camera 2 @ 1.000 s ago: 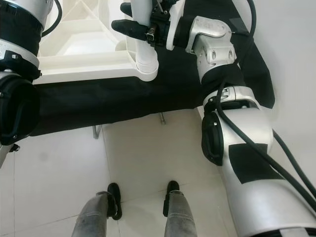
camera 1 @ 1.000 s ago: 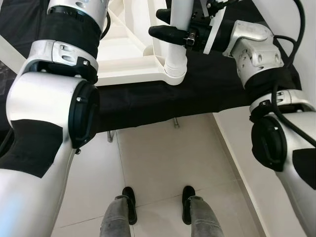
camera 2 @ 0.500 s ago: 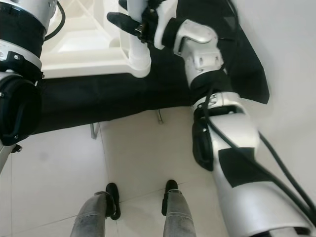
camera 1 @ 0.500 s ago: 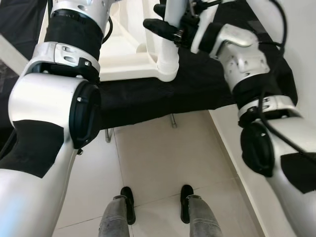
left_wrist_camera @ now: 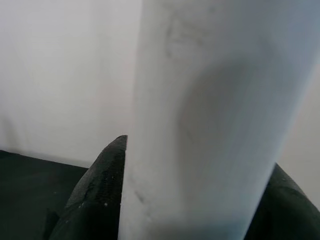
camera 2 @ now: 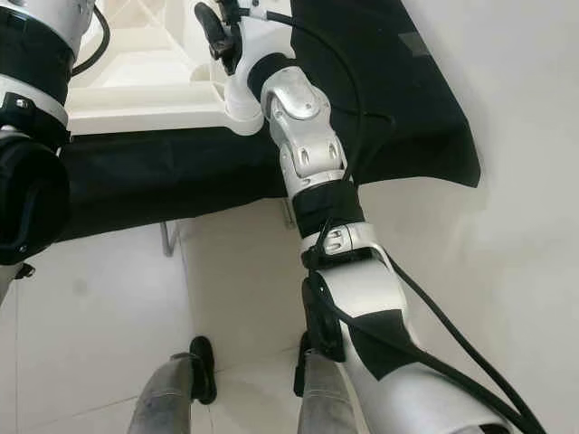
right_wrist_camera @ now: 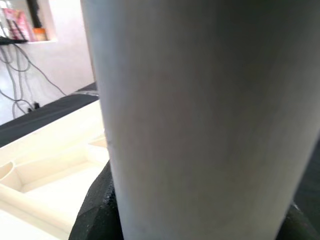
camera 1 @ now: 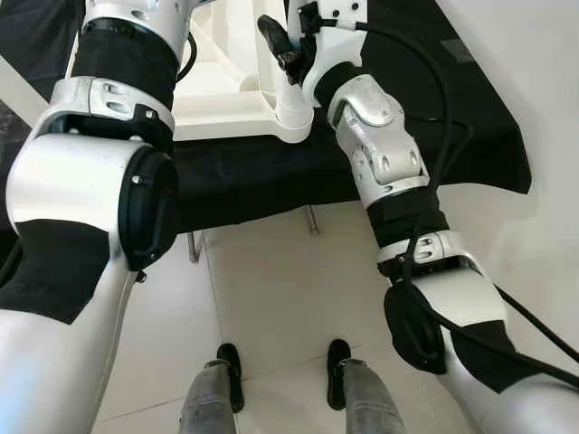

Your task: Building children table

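Observation:
A white plastic table top (camera 1: 226,108) lies upside down on a black-covered surface (camera 1: 271,181). One white table leg (camera 1: 293,99) stands upright in its near corner socket. My right gripper (camera 1: 282,43) is shut on that leg just above the socket; in the right wrist view the leg (right_wrist_camera: 200,115) sits between the black fingers (right_wrist_camera: 95,210). My left arm (camera 1: 127,63) reaches up past the picture's top edge. The left wrist view shows a white leg (left_wrist_camera: 210,120) clamped between that gripper's black fingers (left_wrist_camera: 95,195).
The black cloth hangs over the front edge of a bench with thin metal legs (camera 1: 312,220). A white wall (camera 1: 534,108) stands close on the right. A person's grey trouser legs and black shoes (camera 1: 226,371) stand on the tiled floor below me.
My right forearm and elbow have swung left around the upright leg, from reaching in sideways to coming up from below. The gripper kept its hold; the leg stays in the socket.

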Tool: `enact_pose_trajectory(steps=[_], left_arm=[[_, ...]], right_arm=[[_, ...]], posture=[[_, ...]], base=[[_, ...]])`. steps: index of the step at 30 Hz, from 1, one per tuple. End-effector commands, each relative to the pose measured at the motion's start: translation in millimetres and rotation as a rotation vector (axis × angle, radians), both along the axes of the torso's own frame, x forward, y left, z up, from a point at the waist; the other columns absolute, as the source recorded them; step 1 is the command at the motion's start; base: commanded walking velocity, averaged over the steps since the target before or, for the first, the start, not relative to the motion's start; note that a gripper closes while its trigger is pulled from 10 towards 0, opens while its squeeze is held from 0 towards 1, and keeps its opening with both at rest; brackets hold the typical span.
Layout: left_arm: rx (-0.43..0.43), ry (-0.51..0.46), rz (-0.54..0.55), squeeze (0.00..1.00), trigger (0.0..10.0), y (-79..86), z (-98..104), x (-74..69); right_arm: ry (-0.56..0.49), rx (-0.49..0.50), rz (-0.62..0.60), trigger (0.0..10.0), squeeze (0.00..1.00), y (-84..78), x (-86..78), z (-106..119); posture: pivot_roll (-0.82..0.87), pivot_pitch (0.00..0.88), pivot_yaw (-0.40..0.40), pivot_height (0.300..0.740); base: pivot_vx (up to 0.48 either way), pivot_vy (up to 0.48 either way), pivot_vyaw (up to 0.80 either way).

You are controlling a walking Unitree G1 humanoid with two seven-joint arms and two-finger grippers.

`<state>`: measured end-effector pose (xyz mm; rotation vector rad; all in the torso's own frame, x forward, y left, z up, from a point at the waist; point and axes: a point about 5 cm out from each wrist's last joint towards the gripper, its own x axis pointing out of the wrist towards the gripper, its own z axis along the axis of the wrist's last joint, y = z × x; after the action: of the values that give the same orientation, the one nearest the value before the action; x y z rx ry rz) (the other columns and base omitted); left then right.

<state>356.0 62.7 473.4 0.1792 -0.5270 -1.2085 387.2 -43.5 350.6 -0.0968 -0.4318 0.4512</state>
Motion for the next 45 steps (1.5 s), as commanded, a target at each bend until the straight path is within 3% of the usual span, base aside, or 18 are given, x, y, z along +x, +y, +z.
enact_pose_trajectory(steps=[1,5,11,19,29,35,37,39,40,45], left_arm=[[0.081,-0.034,-0.12,0.0,10.0,-29.0,-2,-11.1],[0.077,-0.066,-0.117,0.0,10.0,-20.7,6,-14.3],[0.049,-0.167,-0.178,0.0,10.0,2.4,34,-36.1],[0.064,-0.261,-0.223,0.0,10.0,23.3,45,-63.8],[0.049,-0.282,-0.179,0.0,10.0,36.2,54,-67.3],[0.012,-0.308,-0.149,0.0,10.0,44.6,62,-73.4],[-0.069,-0.341,-0.144,0.0,10.0,58.2,76,-84.9],[-0.099,-0.352,-0.148,0.0,10.0,63.2,81,-89.8],[-0.099,-0.352,-0.148,0.0,10.0,63.2,81,-89.8],[-0.267,-0.326,-0.256,0.0,10.0,91.6,94,-118.9]], right_arm=[[0.162,-0.045,-0.015,0.0,0.0,7.3,6.7,-28],[0.124,0.075,0.054,0.0,0.0,0.4,4.9,-10],[0.114,0.055,0.05,0.0,0.0,-11.4,6.9,-10],[0.112,0.002,0.101,0.0,0.0,-6.2,2.9,-15],[0.094,-0.037,0.138,0.0,0.0,-3.5,1.3,-12],[0.08,-0.002,0.105,0.0,0.0,-11.2,4.1,-7],[0.066,0.126,0.029,0.0,0.0,-33.7,9.3,3],[0.057,0.175,0.008,0.0,0.0,-42.0,10.4,7],[0.057,0.175,0.008,0.0,0.0,-42.0,10.4,7],[-0.037,0.445,0.052,0.0,0.0,-81.9,2.3,31]], posture=[[0.06,0.362,-0.018,0.74],[0.05,0.357,-0.015,0.74],[0.04,0.349,-0.018,0.74],[0.05,0.338,-0.027,0.74],[0.05,0.331,-0.034,0.74],[0.05,0.328,-0.036,0.74],[0.05,0.315,-0.036,0.74],[0.05,0.315,-0.036,0.74],[0.05,0.315,-0.036,0.74],[0.04,0.285,-0.03,0.74]], base=[[0.0,0.0,0.0],[0.0,0.0,0.0],[0.0,0.0,0.0],[0.0,0.0,0.0],[0.0,0.0,0.0],[0.0,0.0,0.0],[0.0,0.0,0.0],[0.0,0.0,0.0],[0.0,0.0,0.0],[0.0,0.0,0.0]])
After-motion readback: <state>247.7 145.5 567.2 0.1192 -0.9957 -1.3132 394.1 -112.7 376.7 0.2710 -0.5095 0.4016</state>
